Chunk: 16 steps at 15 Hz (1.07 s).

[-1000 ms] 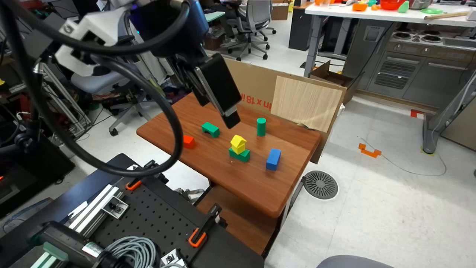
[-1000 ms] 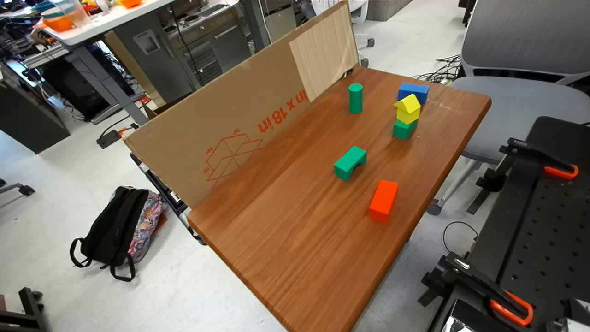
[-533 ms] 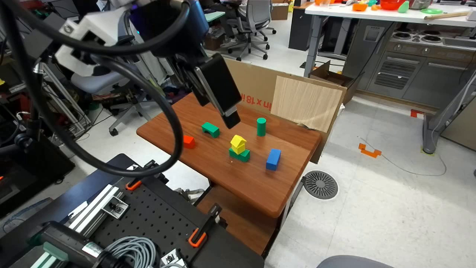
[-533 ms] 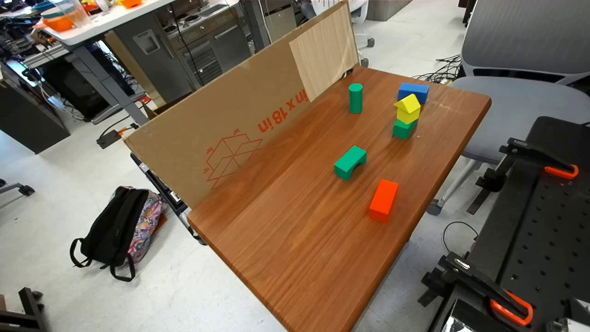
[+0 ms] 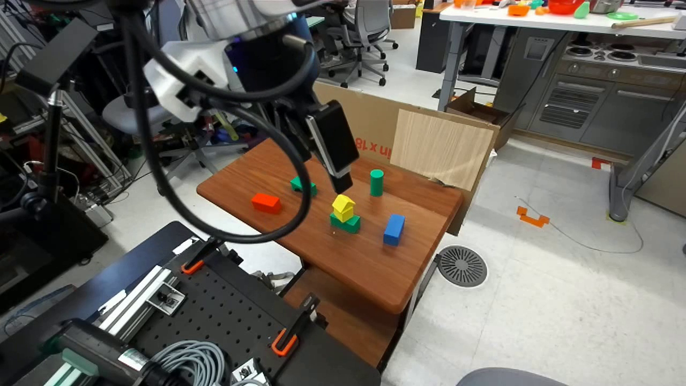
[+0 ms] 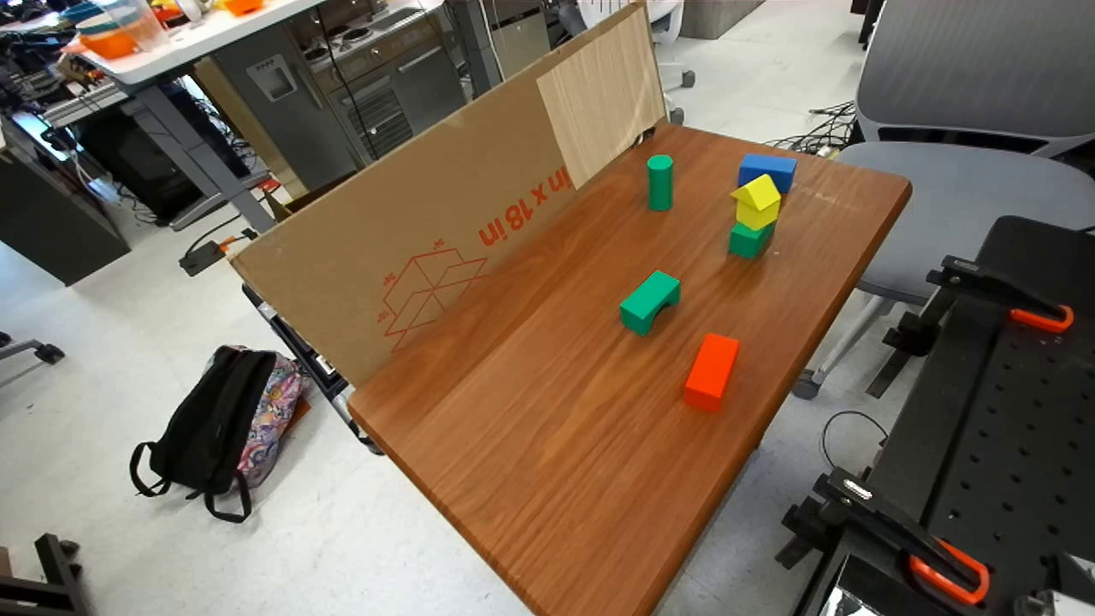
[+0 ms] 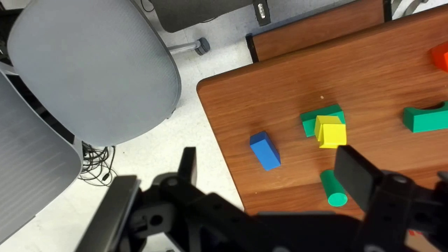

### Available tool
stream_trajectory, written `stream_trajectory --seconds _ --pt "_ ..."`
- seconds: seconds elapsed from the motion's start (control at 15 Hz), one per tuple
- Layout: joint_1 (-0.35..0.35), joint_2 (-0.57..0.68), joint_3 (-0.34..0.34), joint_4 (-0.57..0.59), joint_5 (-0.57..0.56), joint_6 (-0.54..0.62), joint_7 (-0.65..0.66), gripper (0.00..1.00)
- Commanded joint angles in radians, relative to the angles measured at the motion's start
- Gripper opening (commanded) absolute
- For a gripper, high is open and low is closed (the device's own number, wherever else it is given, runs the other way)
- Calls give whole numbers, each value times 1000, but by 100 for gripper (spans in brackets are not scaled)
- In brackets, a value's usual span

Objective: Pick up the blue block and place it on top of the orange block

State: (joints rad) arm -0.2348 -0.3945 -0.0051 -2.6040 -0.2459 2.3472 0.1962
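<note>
We find the blue block (image 7: pixel 265 152) lying on the brown table (image 7: pixel 381 66), near one end, well below the gripper (image 7: pixel 267 154). The gripper's two fingers (image 7: pixel 355 175) stand wide apart, up in the air above table height. In the wrist view we see the block in the gap between the fingertips, but it sits farther off, down on the wood, and touches neither finger. In an exterior view we read the gripper as hanging aslant, its tip showing against the tabletop, with the blue block (image 5: pixel 394 230) lower and well to the right. Closest to the block we note a green block (image 6: pixel 751 240) bearing a yellow block (image 6: pixel 760 214) and a yellow roof-shaped piece (image 6: pixel 756 190); in an exterior view the roof-shaped piece covers part of the blue block (image 6: pixel 777 165). A green cylinder (image 6: pixel 659 183) stands upright near the cardboard (image 6: pixel 470 171). Toward the table's other end we log the orange block (image 6: pixel 712 368), lying flat, its upper face in plain sight, near a green arch (image 6: pixel 648 299) and well apart from the blue block. The wrist view catches only part of the orange block (image 7: pixel 441 56), at its upper right edge.
</note>
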Motion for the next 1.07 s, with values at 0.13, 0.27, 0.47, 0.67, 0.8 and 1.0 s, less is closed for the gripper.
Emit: stream_trajectory --seconds 0.13,0.27,0.47,0.67,0.8,1.0 --pt "35 339 -26 266 -18 -34 -81 100" --pt "49 459 -35 366 -18 -47 -127 100" --pt "69 627 -48 513 30 -55 -276 100" --pt "68 758 -45 642 42 -78 -384 100" --pt "60 836 -38 720 59 -105 -440 100" --pt "53 932 -31 823 81 -175 -496 100"
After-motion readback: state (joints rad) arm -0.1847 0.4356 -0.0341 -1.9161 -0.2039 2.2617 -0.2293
